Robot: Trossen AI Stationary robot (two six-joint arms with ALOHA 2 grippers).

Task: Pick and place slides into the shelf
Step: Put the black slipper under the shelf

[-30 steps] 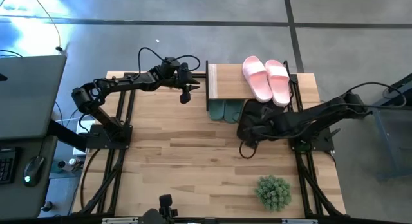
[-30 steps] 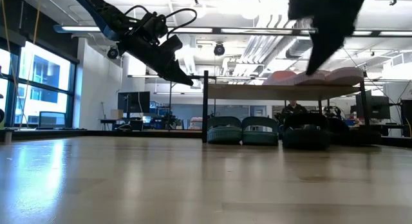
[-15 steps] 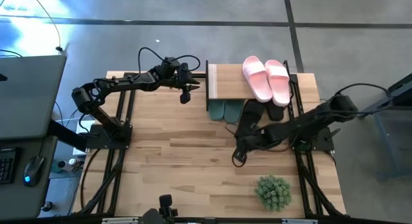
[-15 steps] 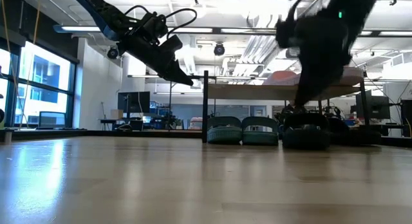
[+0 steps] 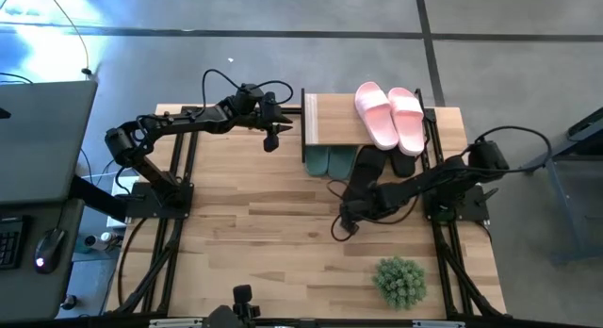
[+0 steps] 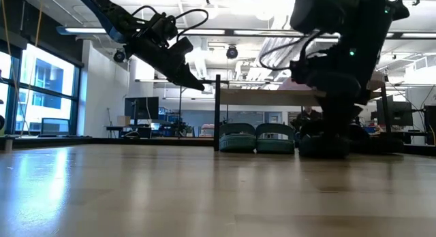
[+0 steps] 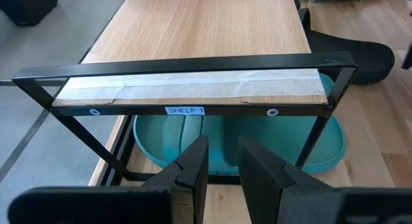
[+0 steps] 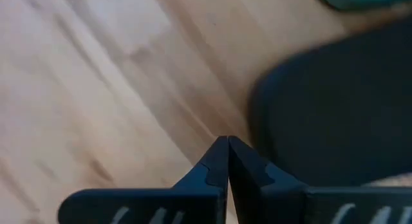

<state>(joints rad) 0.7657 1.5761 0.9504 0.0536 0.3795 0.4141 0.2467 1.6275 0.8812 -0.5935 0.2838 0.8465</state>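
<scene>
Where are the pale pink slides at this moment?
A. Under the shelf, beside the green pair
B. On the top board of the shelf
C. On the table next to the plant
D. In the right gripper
B: the high view shows the pale pink slides lying side by side on the top board of the shelf, above the green slides underneath.

Right tool [image 8: 227, 141] closed, empty.

A small white label [image 7: 185, 111] reads "SHELF 1". It sits on the black front bar [image 7: 193, 89] of the shelf [image 7: 206, 31], at the middle of the front edge, between two screws. No other text can be read.
</scene>
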